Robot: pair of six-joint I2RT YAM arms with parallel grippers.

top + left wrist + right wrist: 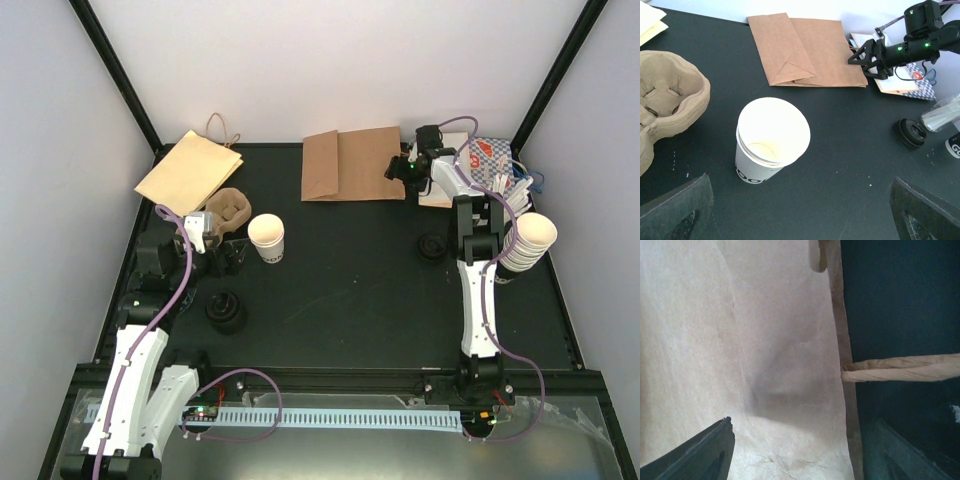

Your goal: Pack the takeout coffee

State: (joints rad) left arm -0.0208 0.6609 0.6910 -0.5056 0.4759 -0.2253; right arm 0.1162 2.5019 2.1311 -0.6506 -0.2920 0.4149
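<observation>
At bag (740, 340) edge | right gripper (801, 440) jaws apart, tips cropped | left gripper (800, 200) spread, cup (772, 132) free

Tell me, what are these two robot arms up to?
The right gripper is open over the right edge of the flat brown paper bag at the far side of the table, near its handle. The left gripper hangs open by the takeout coffee, a white cup standing upright beside the cardboard carrier. Neither holds anything yet.
</observation>
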